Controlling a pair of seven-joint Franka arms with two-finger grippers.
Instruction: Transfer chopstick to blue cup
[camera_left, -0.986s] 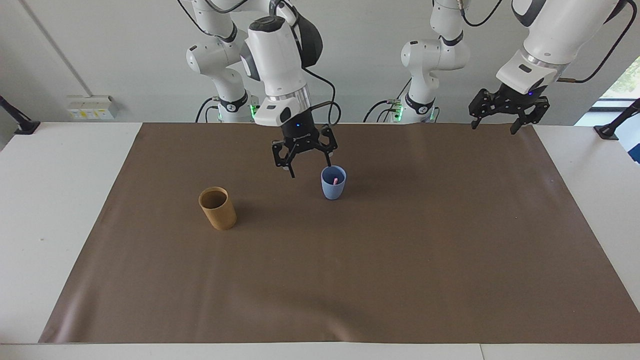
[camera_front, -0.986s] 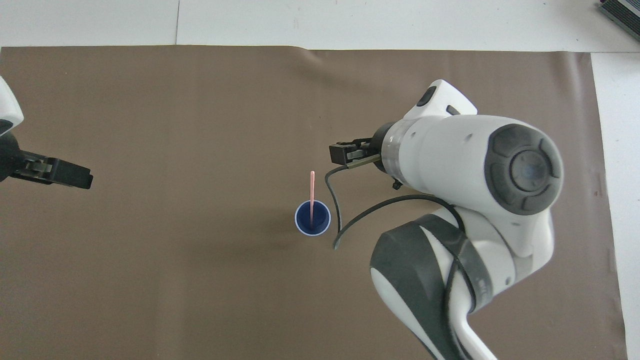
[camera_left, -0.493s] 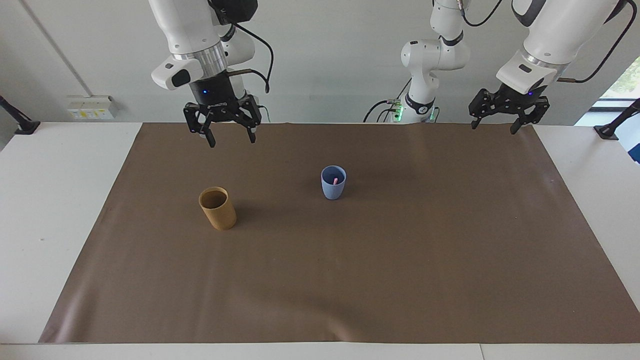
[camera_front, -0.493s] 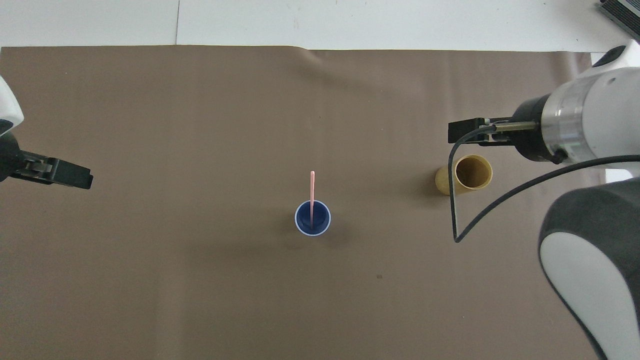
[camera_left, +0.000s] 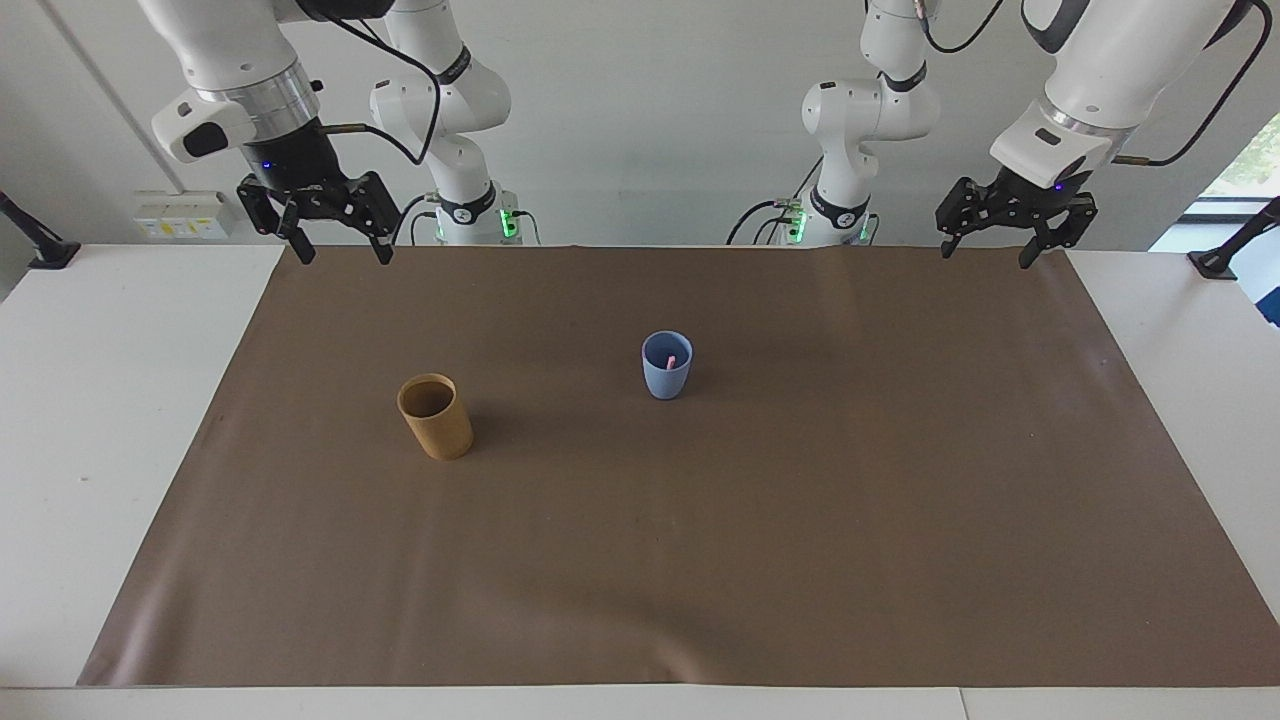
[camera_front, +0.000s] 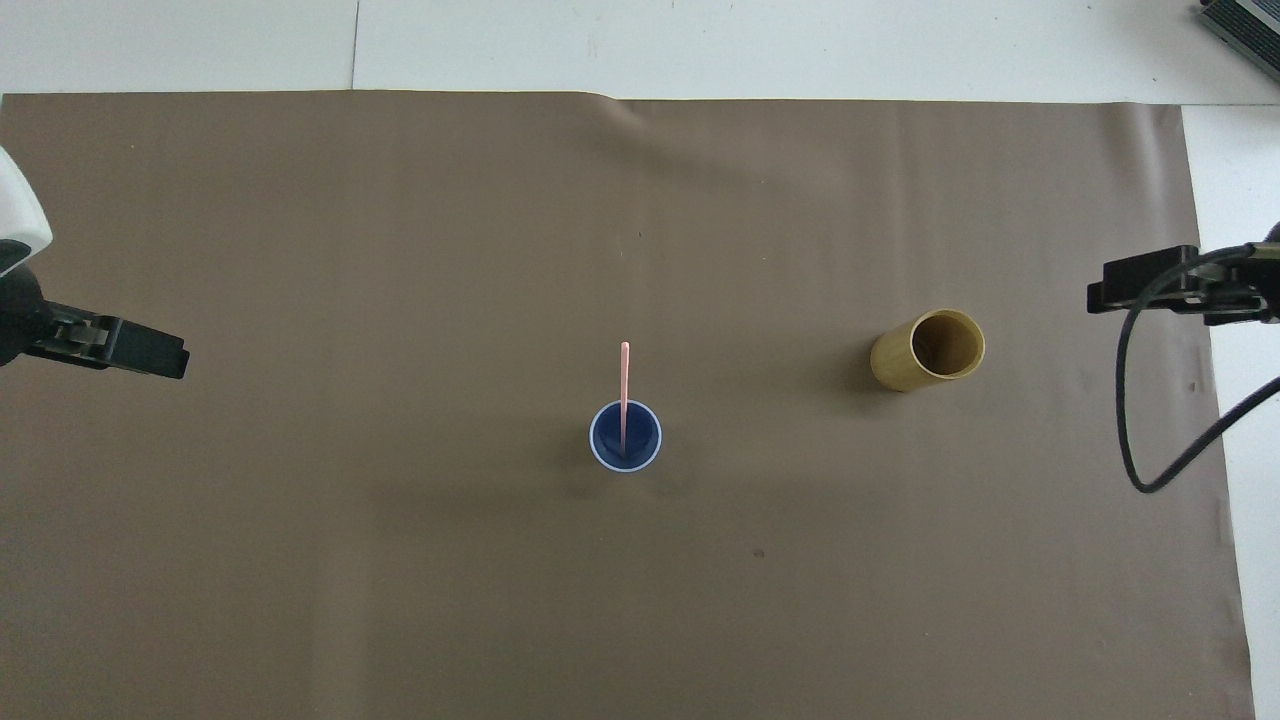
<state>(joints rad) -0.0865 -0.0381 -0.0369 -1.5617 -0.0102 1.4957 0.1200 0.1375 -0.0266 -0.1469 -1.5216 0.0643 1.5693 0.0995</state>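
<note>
We judge the transfer done: the chopstick (camera_front: 624, 385) stands in the blue cup (camera_left: 666, 372), well apart from both claws, right claw (camera_left: 338, 246) and left claw (camera_left: 992, 243) each empty, fingers apart, raised over the mat's (camera_left: 800, 500) corners, presumably parked clear.

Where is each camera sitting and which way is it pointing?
Facing view: high across the table, looking at the robots; both arms show, right end effector and left end effector raised, open.
Overhead view: above the robots' end, looking steeply down; only the end effectors' tips show at the edges.
Shared: brown mat, tan cup, blue cup holding the chopstick.
</note>
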